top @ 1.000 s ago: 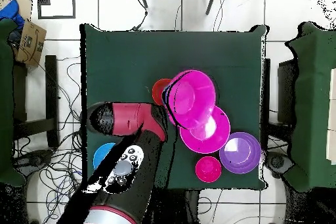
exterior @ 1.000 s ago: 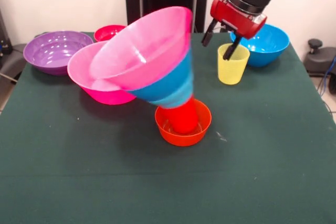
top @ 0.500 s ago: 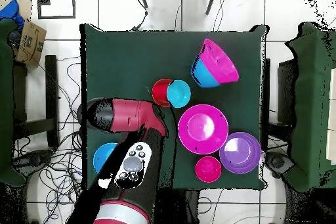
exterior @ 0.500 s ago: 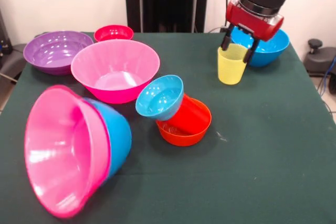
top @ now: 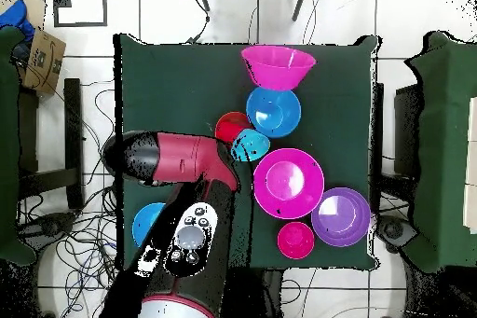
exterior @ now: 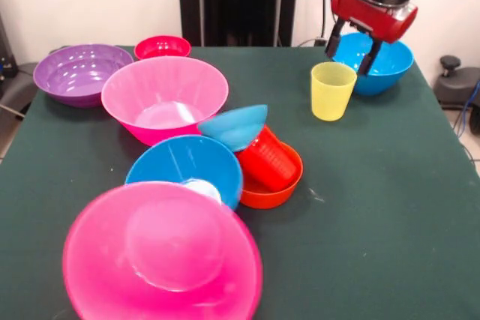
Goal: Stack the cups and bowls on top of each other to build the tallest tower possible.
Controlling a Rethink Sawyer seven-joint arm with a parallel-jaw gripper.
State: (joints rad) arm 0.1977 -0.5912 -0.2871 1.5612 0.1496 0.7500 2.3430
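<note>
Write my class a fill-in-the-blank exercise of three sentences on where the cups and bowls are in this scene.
1. The red cup lies tipped in the small ____ bowl.
2. The cup standing upright below the open gripper is ____.
3. The purple bowl stands at the table's ____ edge in the front view.

Missing words: orange; yellow; left

glossy smooth plastic bowls (exterior: 163, 99), smooth translucent plastic yellow cup (exterior: 332, 91) beside them, matt dark green cloth table cover (exterior: 375, 207) underneath

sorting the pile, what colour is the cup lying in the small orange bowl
Red: the cup lies tipped in the orange bowl, clearest in the front view.
</note>
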